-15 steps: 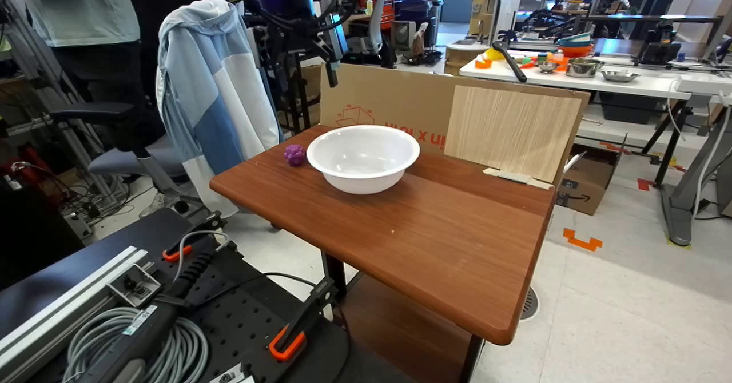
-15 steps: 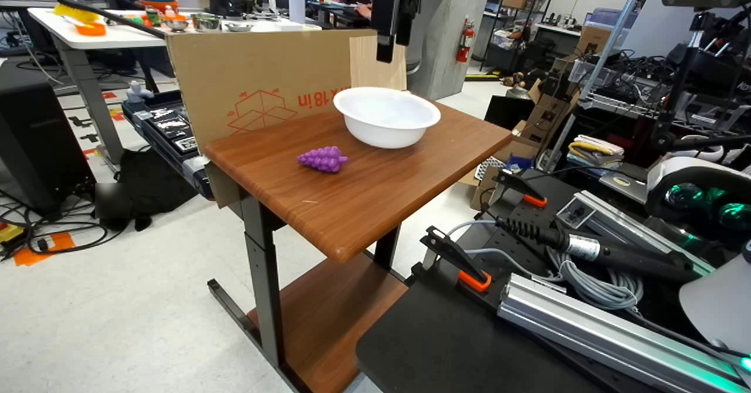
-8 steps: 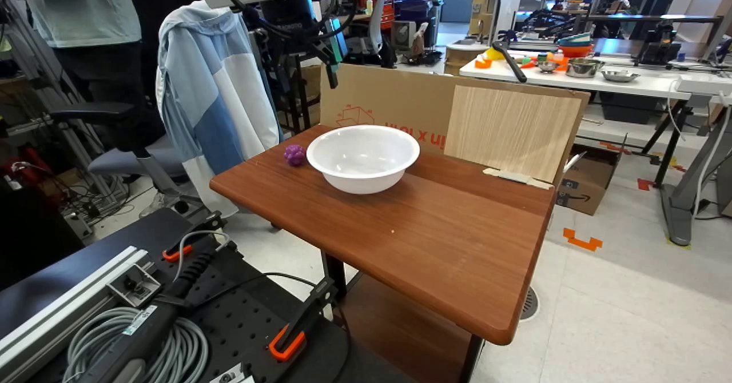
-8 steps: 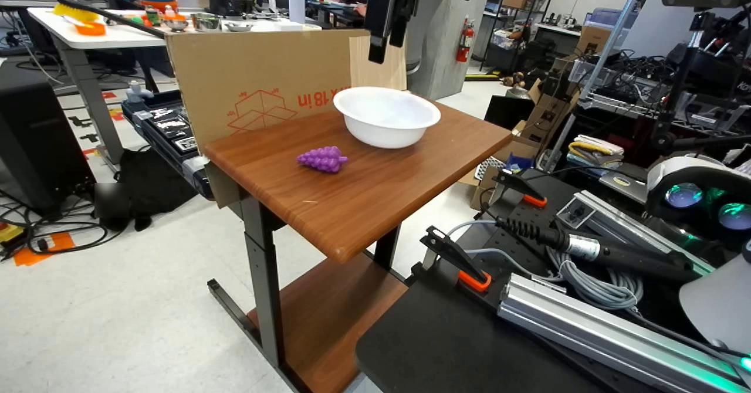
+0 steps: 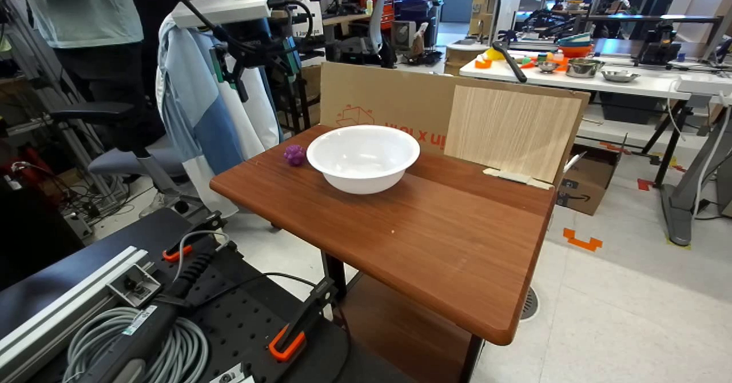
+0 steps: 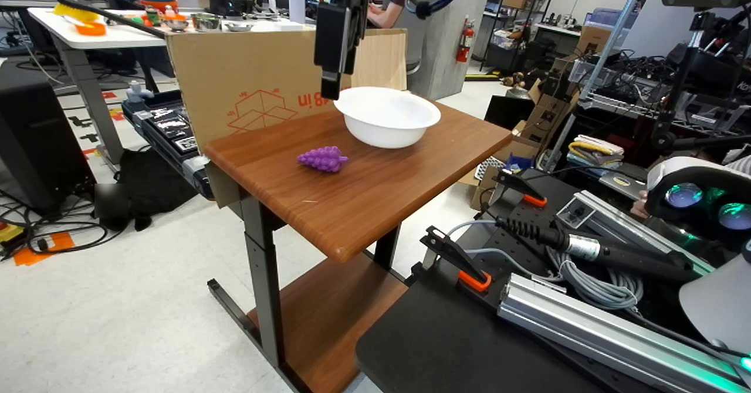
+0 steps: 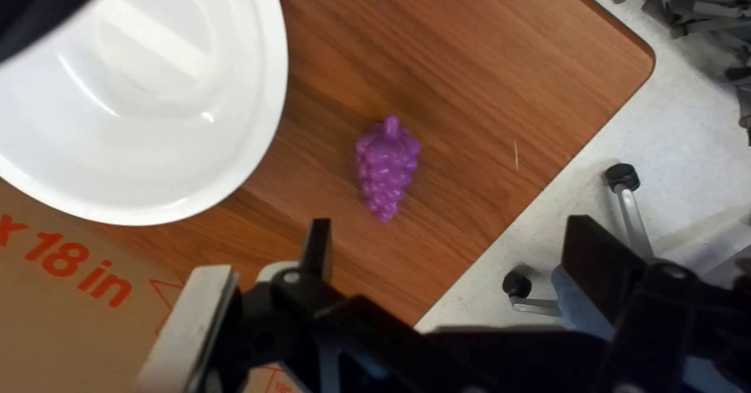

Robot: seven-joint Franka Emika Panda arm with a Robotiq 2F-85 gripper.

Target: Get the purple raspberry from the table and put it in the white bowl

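The purple raspberry is a knobbly, tapered purple lump lying on the reddish-brown table (image 5: 434, 240), (image 6: 387, 199), (image 7: 469, 105). It shows in both exterior views (image 5: 295, 155), (image 6: 322, 159) and in the wrist view (image 7: 387, 167). The white bowl (image 5: 363, 184), (image 6: 387, 132), (image 7: 234, 123) stands upright beside it, apart from it, with nothing inside. My gripper (image 7: 450, 223) is open and empty, its fingertips wide apart. In an exterior view the gripper (image 6: 340, 76) hangs above the table's far side, higher than the raspberry. Nothing is between the fingers.
A cardboard sheet (image 5: 394, 97), (image 6: 252, 76) stands along the table's edge behind the bowl, with a pale wood panel (image 5: 509, 131) against it. A chair draped with a blue-white jacket (image 5: 200, 86) is close to the table's end. A black bench (image 5: 240, 314) holds clamps and cable.
The arm and gripper have moved left in both exterior views and lower in one, away from above the bowl's far side. The raspberry and bowl have not moved.
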